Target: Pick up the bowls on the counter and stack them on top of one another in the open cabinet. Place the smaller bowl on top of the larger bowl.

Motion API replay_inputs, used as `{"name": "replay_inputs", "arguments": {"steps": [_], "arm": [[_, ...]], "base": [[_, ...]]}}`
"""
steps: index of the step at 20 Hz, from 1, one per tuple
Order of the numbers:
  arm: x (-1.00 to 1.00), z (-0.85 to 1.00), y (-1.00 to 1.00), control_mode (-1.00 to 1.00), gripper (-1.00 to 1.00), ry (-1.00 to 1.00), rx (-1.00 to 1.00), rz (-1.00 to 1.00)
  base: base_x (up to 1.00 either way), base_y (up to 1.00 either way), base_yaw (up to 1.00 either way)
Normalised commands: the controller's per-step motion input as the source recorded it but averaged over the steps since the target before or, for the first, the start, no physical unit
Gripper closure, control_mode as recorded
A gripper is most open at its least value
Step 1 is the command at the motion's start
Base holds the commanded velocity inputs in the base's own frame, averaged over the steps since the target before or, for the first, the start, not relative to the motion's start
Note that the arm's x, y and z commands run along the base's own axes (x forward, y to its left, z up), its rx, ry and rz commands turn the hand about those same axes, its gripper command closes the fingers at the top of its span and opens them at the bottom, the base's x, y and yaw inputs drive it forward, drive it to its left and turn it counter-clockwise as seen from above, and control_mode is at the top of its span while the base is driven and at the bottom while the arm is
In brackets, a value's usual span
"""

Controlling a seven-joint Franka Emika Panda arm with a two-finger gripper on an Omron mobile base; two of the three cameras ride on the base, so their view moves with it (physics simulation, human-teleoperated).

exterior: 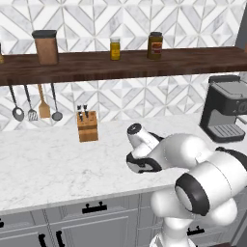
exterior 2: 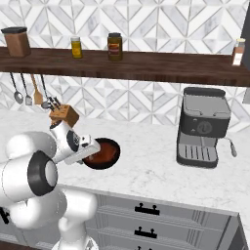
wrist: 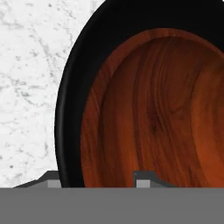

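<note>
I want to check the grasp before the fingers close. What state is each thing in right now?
gripper: open, fingertips astride the bowl's rim.
black bowl: upright on the counter, red-brown inside.
drawers: shut.
jar: lidded, standing on the shelf.
knife block: holding knives.

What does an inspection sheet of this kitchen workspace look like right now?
Surface: white marble counter, grey-veined.
Job's things: wide glossy black bowl on the counter, red-brown wood grain inside; cannot tell if that is a separate smaller bowl.
Clutter: wooden knife block, grey coffee machine.
Grippers: gripper open, fingers astride the bowl's rim.
Cables: nothing seen.
Surroundings: dark wooden shelf with jars, hanging utensils, grey drawers.
</note>
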Motion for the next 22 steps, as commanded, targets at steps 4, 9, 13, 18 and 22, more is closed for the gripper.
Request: {"name": "replay_inputs", "arguments": {"steps": [4, 9, 13, 18, 22], "arm": [[-0.71, 0.9, -0.06, -1.0, 1.0, -0.13, 0.0, 0.15], [-0.68, 1.0, 0.0, -1.0, 1.0, -0.16, 0.0, 0.13], [-0.29, 1.0, -0.23, -1.0, 1.0, -0.17, 0.0, 0.06], [-0.02, 1.0, -0.38, -1.0, 1.0, -0.24, -0.01, 0.0], [-0.05, 1.0, -0.32, -1.0, 1.0, -0.2, 0.0, 0.0]], "base": [[0.0, 0.0, 0.0], [0.0, 0.0, 0.0], [0.0, 0.0, 0.0], [0.0, 0.0, 0.0], [0.0, 0.0, 0.0]]}}
